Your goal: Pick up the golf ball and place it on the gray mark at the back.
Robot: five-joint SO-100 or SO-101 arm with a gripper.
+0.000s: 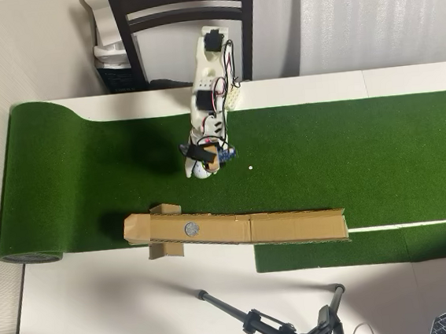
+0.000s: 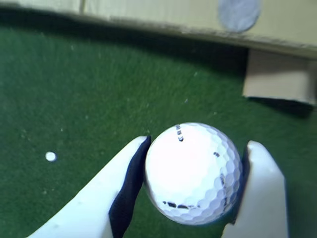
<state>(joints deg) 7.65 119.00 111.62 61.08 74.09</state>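
Observation:
In the wrist view the white dimpled golf ball (image 2: 193,173) sits between my two white fingers, which press on it from both sides. My gripper (image 2: 195,171) is shut on the ball above the green turf. The gray mark (image 2: 239,13) lies on the tan cardboard strip (image 2: 148,17) at the top edge, ahead and a little right. In the overhead view my gripper (image 1: 202,167) holds the ball (image 1: 201,170) over the turf, above the cardboard ramp (image 1: 292,227) with the gray mark (image 1: 191,228) on it.
A tiny white dot (image 1: 250,167) lies on the turf (image 1: 365,161) to the right of the gripper, and shows in the wrist view (image 2: 50,156) at left. A cardboard flap (image 2: 277,82) juts from the ramp. A dark chair (image 1: 184,13) and a tripod (image 1: 278,327) stand off the turf.

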